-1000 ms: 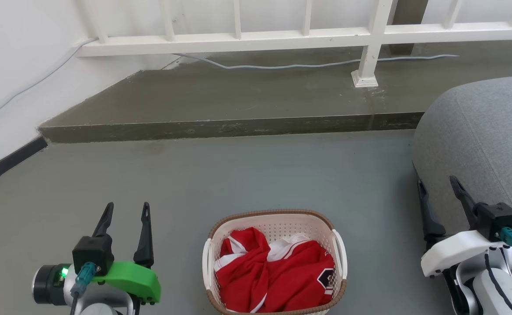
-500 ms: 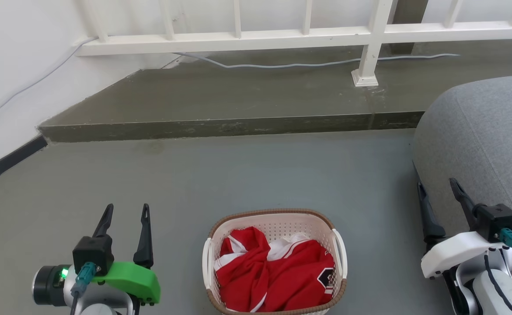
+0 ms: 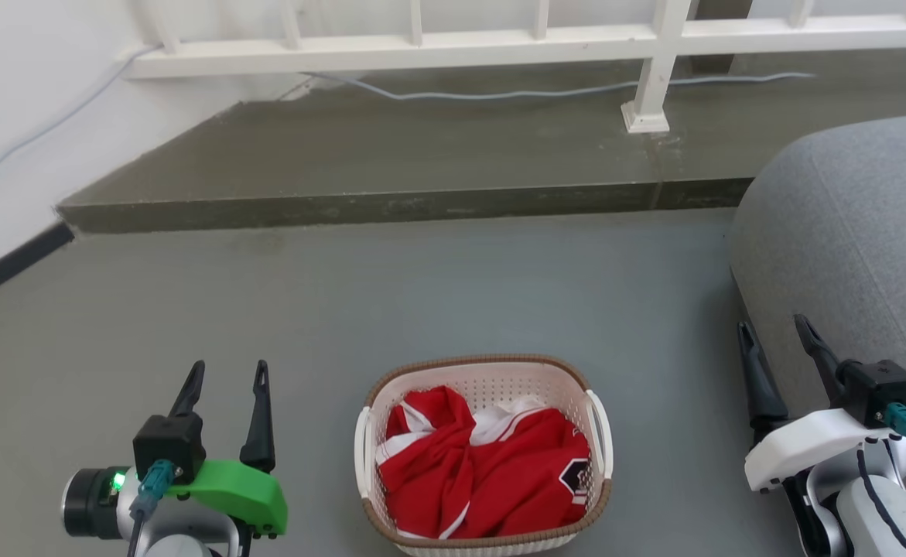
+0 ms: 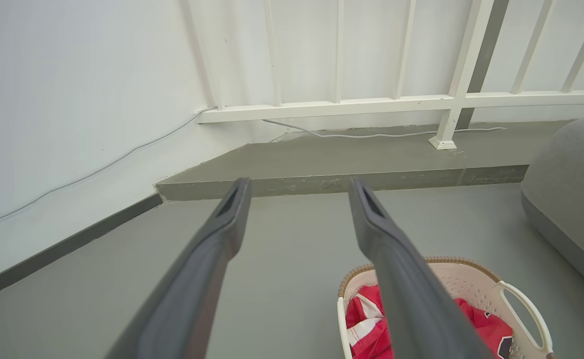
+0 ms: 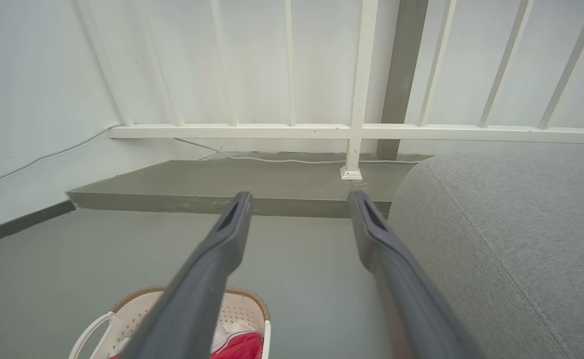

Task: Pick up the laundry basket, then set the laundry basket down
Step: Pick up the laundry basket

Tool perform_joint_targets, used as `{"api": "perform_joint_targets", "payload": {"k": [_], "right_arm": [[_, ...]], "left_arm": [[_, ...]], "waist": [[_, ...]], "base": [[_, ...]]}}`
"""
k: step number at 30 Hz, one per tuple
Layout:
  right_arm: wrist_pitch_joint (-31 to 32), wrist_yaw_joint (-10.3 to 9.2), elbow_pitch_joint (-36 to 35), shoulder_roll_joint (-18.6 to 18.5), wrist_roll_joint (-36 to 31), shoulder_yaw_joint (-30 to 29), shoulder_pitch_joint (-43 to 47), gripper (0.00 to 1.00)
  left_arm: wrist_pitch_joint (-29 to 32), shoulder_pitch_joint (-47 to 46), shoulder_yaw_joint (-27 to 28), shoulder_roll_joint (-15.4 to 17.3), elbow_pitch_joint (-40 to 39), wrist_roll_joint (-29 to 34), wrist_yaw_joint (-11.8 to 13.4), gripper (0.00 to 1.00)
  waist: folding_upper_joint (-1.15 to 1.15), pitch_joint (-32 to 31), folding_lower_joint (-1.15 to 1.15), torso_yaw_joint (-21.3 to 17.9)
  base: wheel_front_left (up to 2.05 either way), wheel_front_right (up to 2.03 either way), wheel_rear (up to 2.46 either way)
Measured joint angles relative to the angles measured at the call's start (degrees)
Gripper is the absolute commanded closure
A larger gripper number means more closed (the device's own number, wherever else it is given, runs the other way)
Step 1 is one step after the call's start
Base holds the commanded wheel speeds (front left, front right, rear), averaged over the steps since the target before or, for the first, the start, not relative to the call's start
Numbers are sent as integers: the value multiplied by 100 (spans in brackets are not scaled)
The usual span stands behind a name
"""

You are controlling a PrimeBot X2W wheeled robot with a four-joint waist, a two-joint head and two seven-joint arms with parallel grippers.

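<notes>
Head view, looking down on the basket (image 3: 474, 360): upright on the floor (image 3: 422, 294), stuffed with a red and white garment (image 3: 491, 480), not yet lifted. Left of the basket and well apart from it, the left gripper (image 3: 229, 365), fingers spread, holding nothing. Right of the basket, also well apart, the right gripper (image 3: 772, 323), likewise spread and empty. Farther right of the basket, a grey cushion (image 3: 847, 232). Beyond the basket, a raised step (image 3: 391, 205) and a white railing (image 3: 422, 50).

Judged as the very start of the pick-up: neither of the white side handles (image 3: 601, 433) touched, no approach to speak of. By the look of it, too wide a basket for one gripper. Next move, most likely: bring both grippers inward and down, one to each handle, close on them together, then raise evenly so as not to tip out the garment. Set-down still far off.

Compared with half a second back: an upward slide of the whole scene in frame, railing, step and basket alike, so a downward tilt of the camera and no shift of the basket itself. Grippers at much the same stand-off either side of the basket, as spread as before.
</notes>
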Motion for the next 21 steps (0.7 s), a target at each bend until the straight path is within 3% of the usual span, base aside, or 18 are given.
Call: {"api": "perform_joint_targets", "payload": {"k": [21], "right_arm": [[-1, 136, 159, 16, 78, -101, -646, 0]], "left_arm": [[134, -751, -205, -187, 12, -1, -2, 0]], "waist": [[0, 1397, 0, -44]], "base": [[0, 0, 0]]}}
